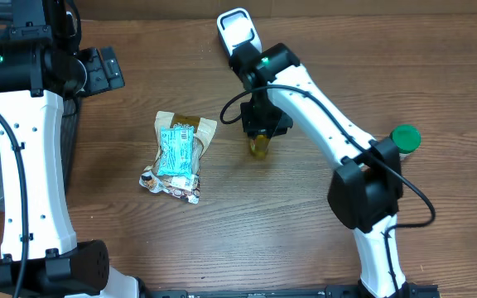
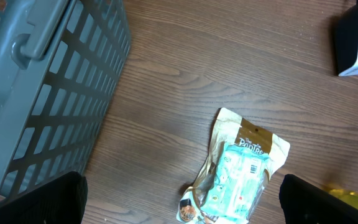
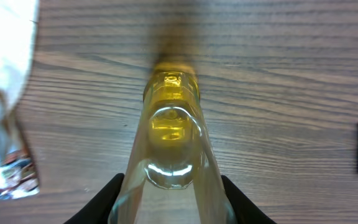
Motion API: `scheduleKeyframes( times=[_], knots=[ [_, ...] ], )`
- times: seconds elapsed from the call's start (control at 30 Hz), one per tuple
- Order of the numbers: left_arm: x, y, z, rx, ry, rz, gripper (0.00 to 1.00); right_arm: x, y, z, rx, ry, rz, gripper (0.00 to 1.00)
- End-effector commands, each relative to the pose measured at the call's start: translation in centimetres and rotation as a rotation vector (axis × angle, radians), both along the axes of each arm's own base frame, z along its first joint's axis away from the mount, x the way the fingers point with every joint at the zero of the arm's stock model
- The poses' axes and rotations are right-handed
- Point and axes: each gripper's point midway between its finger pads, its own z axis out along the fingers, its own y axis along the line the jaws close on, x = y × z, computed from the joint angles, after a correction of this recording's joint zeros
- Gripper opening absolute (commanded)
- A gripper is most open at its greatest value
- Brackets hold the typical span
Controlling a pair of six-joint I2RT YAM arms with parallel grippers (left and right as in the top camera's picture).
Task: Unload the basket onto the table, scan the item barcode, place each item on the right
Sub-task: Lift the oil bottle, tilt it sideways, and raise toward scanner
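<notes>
A clear bottle (image 3: 169, 143) with yellowish liquid points away from the right wrist camera, low over the wooden table. My right gripper (image 3: 173, 186) is shut on it, one black finger against each side. From above, the bottle (image 1: 259, 147) pokes out below that gripper (image 1: 263, 126). No barcode shows on it. The white scanner (image 1: 237, 29) stands at the back of the table, apart from the bottle. My left gripper (image 2: 182, 199) hangs open beside the grey basket, holding nothing.
A pile of snack packs (image 1: 176, 153), teal on tan foil, lies left of the bottle. A grey slatted basket (image 2: 42, 93) stands at the far left. A green cap (image 1: 405, 137) sits by the right arm's elbow.
</notes>
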Motion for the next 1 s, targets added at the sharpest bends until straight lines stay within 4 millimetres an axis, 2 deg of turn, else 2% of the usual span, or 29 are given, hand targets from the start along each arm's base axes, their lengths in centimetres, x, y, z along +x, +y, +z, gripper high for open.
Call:
scheduleKeyframes(
  times=[0.0,0.2,0.33,0.37,0.47,0.77,0.97],
  knots=[
    [0.3,-0.2,-0.3,0.006,0.008,-0.009,1.00,0.1,0.0,8.7,0.214,-0.134,0.043,0.35],
    [0.3,-0.2,-0.3,0.006,0.008,-0.008,1.00,-2.7,-0.1,15.3,0.576,-0.110,0.188,0.34],
    [0.3,-0.2,-0.3,0.006,0.008,-0.008,1.00,-5.0,-0.4,18.9,0.819,-0.088,0.312,0.35],
    [0.3,-0.2,-0.3,0.006,0.008,-0.009,1.00,-5.0,-0.5,19.5,0.867,-0.096,0.325,0.34],
    [0.3,-0.1,-0.3,0.006,0.008,-0.008,0.99,-4.7,-1.1,19.9,0.902,-0.100,0.295,0.33],
    [0.3,-0.2,-0.3,0.006,0.008,-0.009,1.00,-5.1,-0.7,20.3,0.921,-0.099,0.311,0.30],
    [0.3,-0.2,-0.3,0.006,0.008,-0.008,0.99,-6.9,-1.0,22.5,0.930,-0.145,0.325,0.29]
  ],
)
